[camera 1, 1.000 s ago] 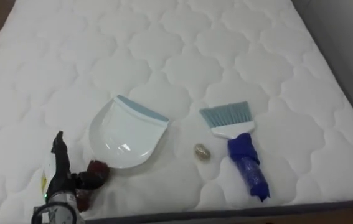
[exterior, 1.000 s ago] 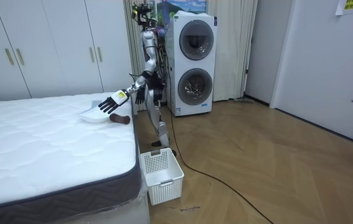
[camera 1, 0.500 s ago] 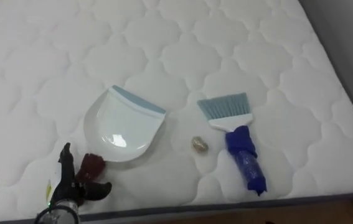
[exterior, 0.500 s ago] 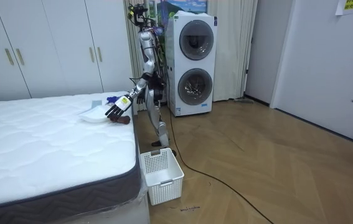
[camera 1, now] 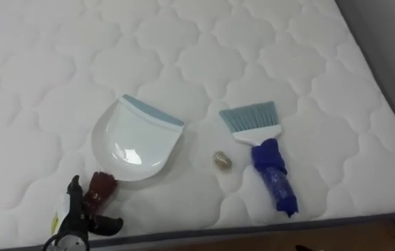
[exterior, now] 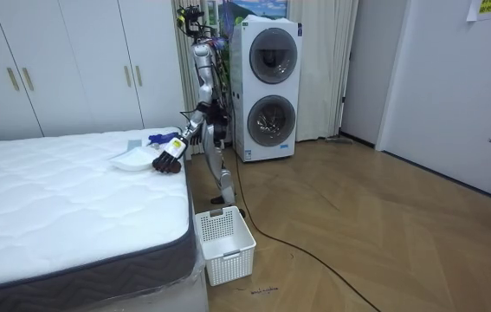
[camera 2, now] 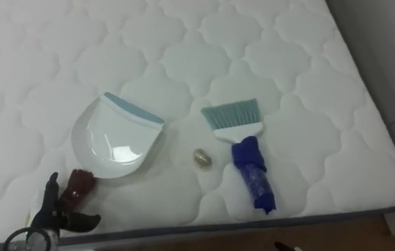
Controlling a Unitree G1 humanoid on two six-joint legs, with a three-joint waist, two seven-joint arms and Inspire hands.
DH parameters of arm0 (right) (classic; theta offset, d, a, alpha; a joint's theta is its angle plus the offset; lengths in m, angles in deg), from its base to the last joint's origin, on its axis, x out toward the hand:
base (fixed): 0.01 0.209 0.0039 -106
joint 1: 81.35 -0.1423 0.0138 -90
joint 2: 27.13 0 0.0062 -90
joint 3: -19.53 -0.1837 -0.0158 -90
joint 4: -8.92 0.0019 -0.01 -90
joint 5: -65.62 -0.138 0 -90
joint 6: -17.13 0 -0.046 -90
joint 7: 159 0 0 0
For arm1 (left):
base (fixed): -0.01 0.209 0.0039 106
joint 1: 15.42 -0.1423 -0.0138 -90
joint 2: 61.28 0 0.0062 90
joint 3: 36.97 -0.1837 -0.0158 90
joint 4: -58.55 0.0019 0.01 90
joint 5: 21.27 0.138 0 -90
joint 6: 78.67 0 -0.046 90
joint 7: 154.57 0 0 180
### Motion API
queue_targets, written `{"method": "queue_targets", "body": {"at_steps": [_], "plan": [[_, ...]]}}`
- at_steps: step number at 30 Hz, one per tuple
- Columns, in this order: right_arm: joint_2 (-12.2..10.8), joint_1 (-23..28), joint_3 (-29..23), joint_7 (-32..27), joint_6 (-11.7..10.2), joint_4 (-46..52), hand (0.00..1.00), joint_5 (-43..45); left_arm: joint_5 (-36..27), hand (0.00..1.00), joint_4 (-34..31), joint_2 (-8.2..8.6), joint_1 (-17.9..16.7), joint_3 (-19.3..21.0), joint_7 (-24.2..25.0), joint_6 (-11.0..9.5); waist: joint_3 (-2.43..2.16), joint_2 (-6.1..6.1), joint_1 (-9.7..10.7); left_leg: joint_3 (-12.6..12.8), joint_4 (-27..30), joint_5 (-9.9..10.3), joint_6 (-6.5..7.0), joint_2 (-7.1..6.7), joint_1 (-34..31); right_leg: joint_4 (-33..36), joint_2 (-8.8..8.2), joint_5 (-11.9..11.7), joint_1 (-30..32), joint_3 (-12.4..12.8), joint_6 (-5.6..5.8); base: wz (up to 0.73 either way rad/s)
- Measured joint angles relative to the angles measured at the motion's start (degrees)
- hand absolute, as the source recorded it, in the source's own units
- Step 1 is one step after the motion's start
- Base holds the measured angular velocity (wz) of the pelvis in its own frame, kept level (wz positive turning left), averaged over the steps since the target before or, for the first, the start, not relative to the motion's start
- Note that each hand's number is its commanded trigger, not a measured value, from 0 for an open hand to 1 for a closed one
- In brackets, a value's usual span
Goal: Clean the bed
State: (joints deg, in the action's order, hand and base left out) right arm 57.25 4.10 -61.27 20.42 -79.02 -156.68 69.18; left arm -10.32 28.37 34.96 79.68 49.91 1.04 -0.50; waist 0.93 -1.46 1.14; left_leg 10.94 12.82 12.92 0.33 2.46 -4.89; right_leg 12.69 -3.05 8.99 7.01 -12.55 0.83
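Debris: I see one small brownish lump (camera 1: 222,160) lying on the white quilted mattress (camera 1: 183,49), near the edge closest to me, in the gap between dustpan and brush and touching neither.
Dustpan: a white dustpan (camera 1: 138,136) with a grey-blue lip lies flat just left of the lump. Its lip faces up and to the right, and its dark red handle (camera 1: 99,188) points toward the near edge.
Brush: a brush (camera 1: 263,150) lies just right of the lump, teal bristles away from me and blue handle toward the near edge.
Left hand: my left hand (camera 1: 77,217) is at the near end of the dustpan's handle. Its fingers are spread, one pointing up along the handle's left side and the thumb out to the right below it. I see no finger wrapped round the handle.
Stance: in the room view the robot stands upright at the bed's side, left arm reaching over the mattress to the dustpan.
Surroundings: a white basket (exterior: 223,245) sits on the wood floor by the bed's corner. Stacked washing machines (exterior: 267,87) stand behind the robot, with white wardrobe doors (exterior: 72,61) beyond the bed.
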Motion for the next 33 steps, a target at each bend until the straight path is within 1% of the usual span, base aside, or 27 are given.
{"method": "queue_targets", "body": {"at_steps": [1,4,7,8,9,12,16,19,21,23,24,27,30,33], "plan": [[0.08,-0.05,0.33,0.00,0.00,-0.04,0.00,0.02,0.01,0.00,0.00,-0.01,0.28,0.07,-0.05,0.20,0.01,0.02,0.08,-0.02,0.04,-0.02,0.03,0.00,-0.19,0.01,-0.01,-0.02,0.18,-0.01,-0.03,0.00],[0.39,-0.59,0.74,0.02,-0.05,-0.65,0.00,0.98,-0.06,0.00,0.95,-0.10,2.55,0.93,-0.35,0.36,0.12,0.18,0.15,0.00,0.63,-0.04,0.06,0.08,-1.33,0.10,-0.02,-0.12,1.00,-0.10,-0.20,0.00],[0.76,-1.12,0.85,-0.19,-0.04,-0.90,0.00,1.42,-0.06,0.00,0.96,-0.32,4.59,1.15,-2.25,0.36,0.42,0.68,0.30,-0.10,0.77,-0.04,0.06,0.12,-1.63,0.16,0.01,-0.14,1.25,-0.12,-0.22,0.00],[0.96,-1.18,0.87,-0.35,-0.08,-0.74,0.00,1.62,-0.06,0.00,0.96,-0.48,5.44,1.16,-3.03,0.35,0.49,0.97,0.36,-0.11,0.90,-0.04,0.06,0.13,-2.13,0.48,-0.02,-0.14,1.86,-0.12,-0.22,0.00],[1.15,-1.37,0.88,-0.71,-0.09,-0.71,0.00,1.65,-0.10,0.00,1.08,-0.56,6.43,1.12,-3.82,0.32,0.66,1.24,0.41,-0.13,0.95,-0.05,0.07,0.14,-2.73,1.13,-0.08,-0.13,2.77,-0.08,-0.22,-0.04],[1.14,-1.73,0.88,-1.54,-0.24,-0.72,0.00,1.50,-0.16,0.00,2.28,-1.08,7.73,0.99,-4.57,0.21,0.72,1.38,0.72,-0.14,1.04,-0.12,0.13,0.19,-3.71,2.30,-0.21,-0.13,4.40,-0.24,-0.21,-0.06],[1.14,-2.42,1.30,-2.66,-0.24,-1.03,0.00,1.15,-0.16,0.00,3.45,-1.37,8.83,0.51,-4.85,0.21,0.76,1.29,1.67,-0.17,1.69,-0.12,0.14,0.16,-5.40,2.33,-0.46,-0.13,5.67,-0.34,-0.21,0.02],[1.10,-2.78,3.47,-3.39,-0.25,-1.05,0.00,1.00,-0.17,0.00,4.81,-1.65,9.88,-0.88,-5.00,0.21,0.84,1.18,2.28,-0.16,2.06,-0.12,0.14,0.28,-6.33,2.37,-0.67,-0.13,6.42,-0.33,-0.21,0.00],[1.10,-2.96,4.72,-3.66,-0.23,-1.04,0.00,1.02,-0.17,0.00,5.77,-1.77,11.08,-1.56,-5.00,0.13,1.00,0.93,2.16,-0.15,2.08,-0.12,0.14,0.19,-6.82,2.75,-0.78,-0.13,7.24,-0.20,-0.21,-0.04],[1.10,-3.30,5.32,-3.63,-0.23,-1.01,0.00,1.03,-0.20,0.00,6.78,-1.90,11.73,-1.56,-4.99,0.11,1.02,0.81,2.24,-0.12,2.12,-0.12,0.14,0.21,-7.29,3.17,-0.81,-0.13,7.94,-0.21,-0.21,-0.03],[1.09,-3.36,5.32,-3.61,-0.21,-0.84,0.00,1.04,-0.21,0.00,6.86,-1.92,11.97,-1.56,-4.97,0.11,1.14,0.64,2.29,-0.13,2.45,-0.12,0.14,0.22,-7.87,3.15,-0.82,-0.13,8.34,-0.16,-0.21,0.00],[1.11,-3.55,5.38,-3.58,-0.04,-0.21,0.00,0.95,-0.67,0.00,8.08,-1.95,12.30,-1.60,-4.70,0.21,1.21,0.50,2.05,-0.12,3.13,-0.12,0.15,0.33,-9.73,3.61,-0.85,-0.13,10.04,-0.12,-0.22,0.00],[1.11,-3.61,5.44,-3.66,0.04,-0.08,0.00,0.54,-2.46,0.00,11.25,-1.97,12.82,-2.79,-3.40,1.08,1.27,0.56,1.98,0.05,4.72,-0.10,0.12,0.71,-10.68,4.41,-0.95,-0.13,10.52,-0.06,-0.22,0.01],[1.12,-3.73,5.44,-3.88,0.24,-0.08,0.00,-0.35,-2.48,0.00,11.37,-2.02,13.21,-2.76,-2.04,1.61,1.39,0.74,1.74,0.19,5.09,-0.10,0.12,1.00,-10.73,5.26,-1.06,-0.13,10.84,-0.08,-0.21,0.00]]}}
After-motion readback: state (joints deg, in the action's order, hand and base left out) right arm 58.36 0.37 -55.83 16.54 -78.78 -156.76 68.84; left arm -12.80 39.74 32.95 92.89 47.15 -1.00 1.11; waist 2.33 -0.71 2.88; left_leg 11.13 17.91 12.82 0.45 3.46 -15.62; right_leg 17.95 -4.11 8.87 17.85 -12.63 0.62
